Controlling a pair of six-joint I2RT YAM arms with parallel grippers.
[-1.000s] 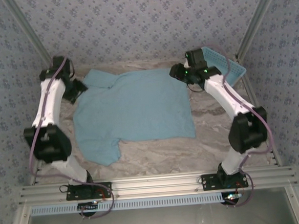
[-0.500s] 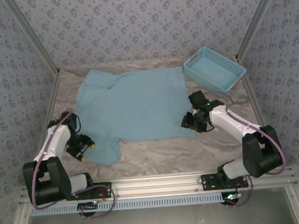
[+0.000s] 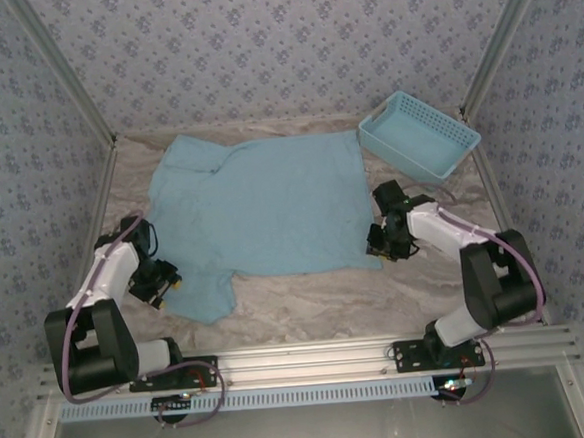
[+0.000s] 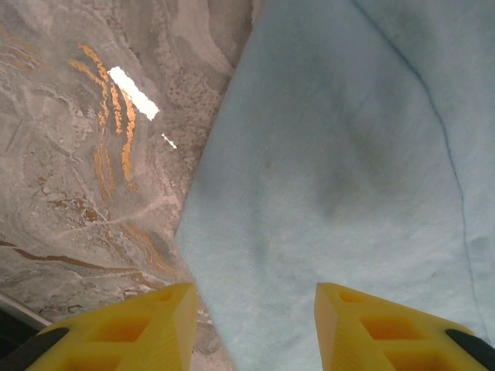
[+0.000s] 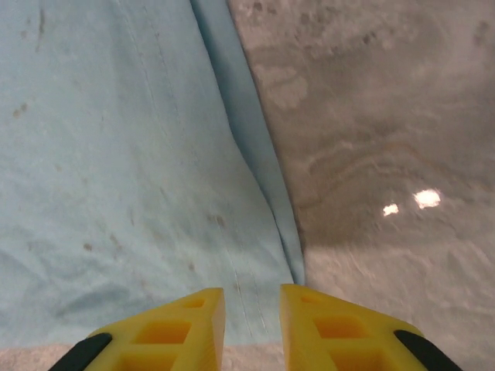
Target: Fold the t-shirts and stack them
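A light-blue plastic lattice basket (image 3: pixel 422 140) sits angled at 2 o'clock on the grey marbled tabletop (image 3: pixel 308 298). Floral-papered walls (image 3: pixel 280 49) surround it, and an aluminium rail (image 3: pixel 302 359) crosses at 6 o'clock.

T-shirts: just the one, a sky-blue t-shirt (image 3: pixel 256 206).
Baskets: one light-blue lattice basket (image 3: pixel 422 138).
Arms: two in play, the left arm (image 3: pixel 111 277) and the right arm (image 3: pixel 443 228).
Grippers: two, the left gripper (image 3: pixel 166 285) and the right gripper (image 3: pixel 377 245).
Yellow fingers (image 4: pixel 131 328): four all told, two per gripper.
Tables: one marbled table (image 3: pixel 308 298).
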